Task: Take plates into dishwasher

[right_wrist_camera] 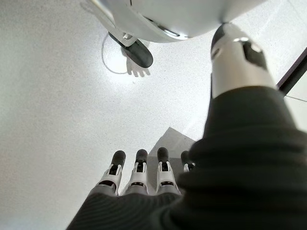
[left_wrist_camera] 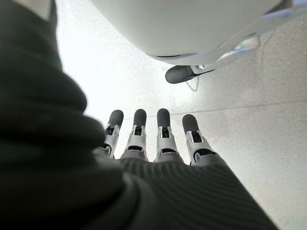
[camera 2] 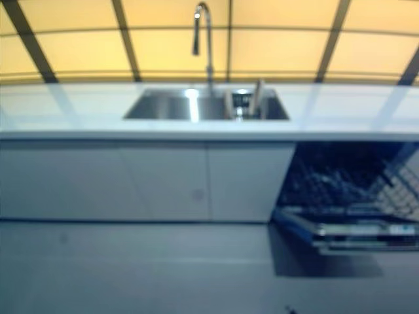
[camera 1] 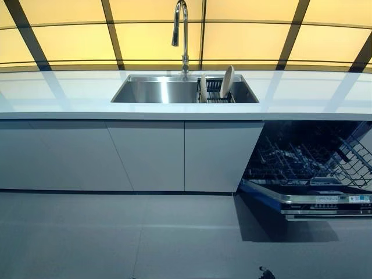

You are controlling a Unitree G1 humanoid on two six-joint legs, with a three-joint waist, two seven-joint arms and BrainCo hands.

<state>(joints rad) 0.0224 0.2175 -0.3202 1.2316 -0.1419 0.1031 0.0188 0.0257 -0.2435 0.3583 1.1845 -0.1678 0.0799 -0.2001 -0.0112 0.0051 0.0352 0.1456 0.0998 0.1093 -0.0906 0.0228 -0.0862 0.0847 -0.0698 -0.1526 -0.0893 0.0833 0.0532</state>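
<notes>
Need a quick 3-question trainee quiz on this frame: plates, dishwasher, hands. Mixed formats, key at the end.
1. True or false: the dishwasher door is open.
2. Where do the plates stand? A) in the rack in the sink B) on the countertop C) in the dishwasher
3. Fill in: the left hand and the right hand hang over the floor, fingers straight, holding ____.

Key: 1 true; 2 A; 3 nothing

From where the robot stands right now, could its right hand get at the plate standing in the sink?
Probably not yet. The right hand hangs open over the floor, and the plate stands in the rack inside the sink, across open floor and behind the counter edge. It would have to step closer.
</notes>
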